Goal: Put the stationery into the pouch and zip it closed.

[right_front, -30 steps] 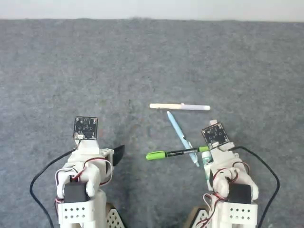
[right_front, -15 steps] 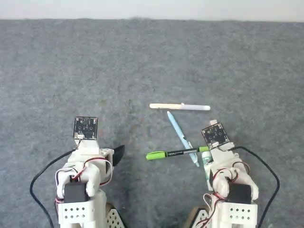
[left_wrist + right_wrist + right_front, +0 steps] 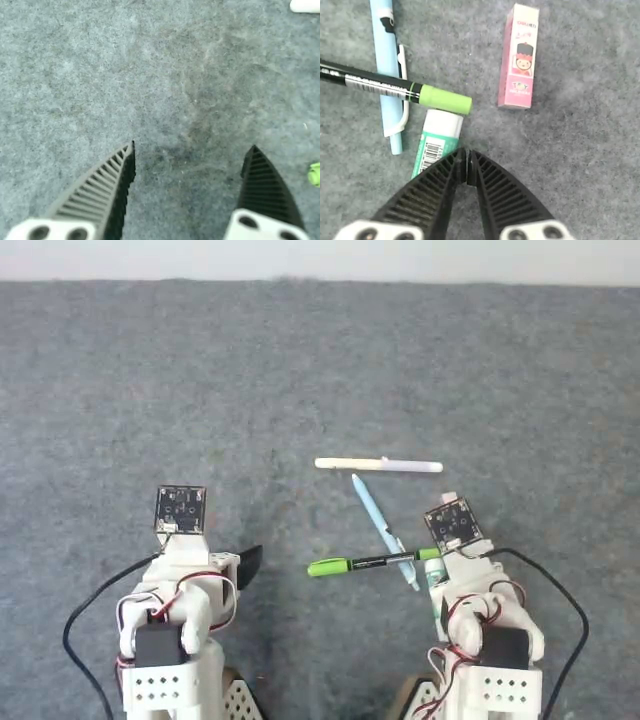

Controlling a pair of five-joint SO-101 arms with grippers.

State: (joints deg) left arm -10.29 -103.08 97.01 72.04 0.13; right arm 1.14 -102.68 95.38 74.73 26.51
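Where they meet, green marker (image 3: 370, 563) lies across blue pen (image 3: 380, 524)

The high camera is looking steeply down from above and behind the two arms, taking in the whole grey table (image 3: 150, 370); the arms' bases are sitting at the lower edge of the frame. The left wrist camera is pointing down past the left gripper (image 3: 192, 146), close to the table. The right wrist camera is pointing down past the right gripper (image 3: 466, 152), equally close. It is sharing the green marker (image 3: 395, 86) and blue pen (image 3: 387, 60) with the high view, where they are lying right of centre. The left wrist camera is catching the marker's end at its frame edge.
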